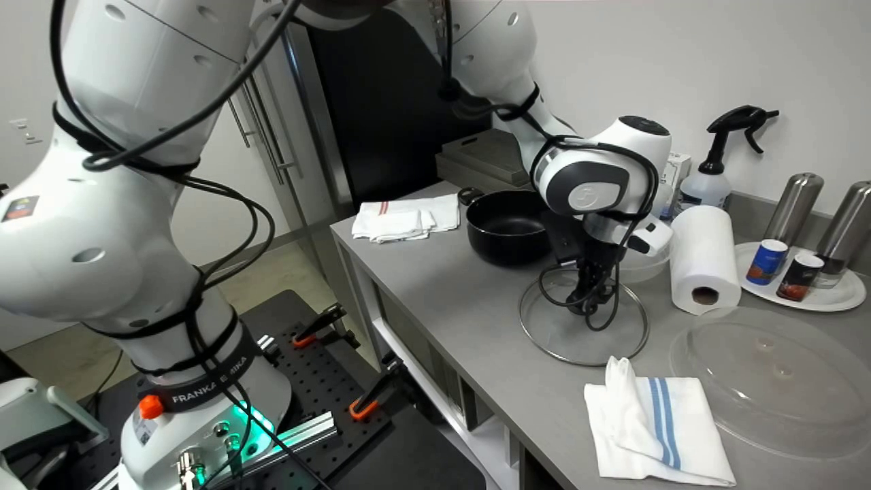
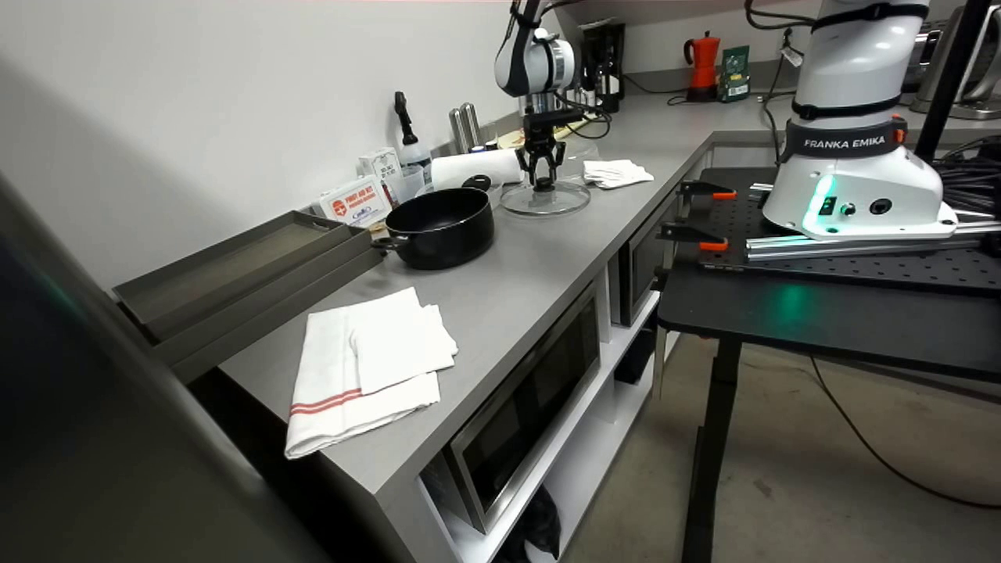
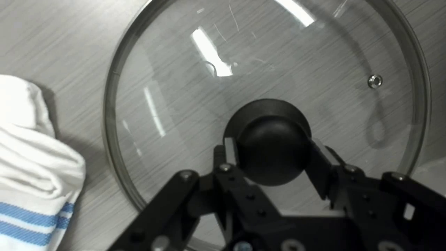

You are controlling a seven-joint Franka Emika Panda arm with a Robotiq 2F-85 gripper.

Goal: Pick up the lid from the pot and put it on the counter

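The glass lid [image 1: 544, 333] is flat at counter level, right of the black pot [image 1: 507, 245] in an exterior view. It also shows in the other views [image 2: 561, 206] [image 3: 163, 76]. I cannot tell whether its rim fully touches the grey counter [image 1: 435, 286]. The pot [image 2: 450, 238] is uncovered and its inside shows. My gripper [image 1: 590, 303] points down over the lid's centre; in an exterior view its fingers [image 2: 542, 176] flank the black knob. In the wrist view the fingers [image 3: 275, 150] meet the knob [image 3: 273, 160] on both sides.
A blue-striped cloth [image 1: 660, 429] lies close beside the lid. A large clear cover [image 1: 776, 401], a paper towel roll [image 1: 704, 252] and a plate with shakers [image 1: 844, 292] stand nearby. A red-striped cloth [image 2: 367, 352] and grey trays [image 2: 250, 281] lie beyond the pot.
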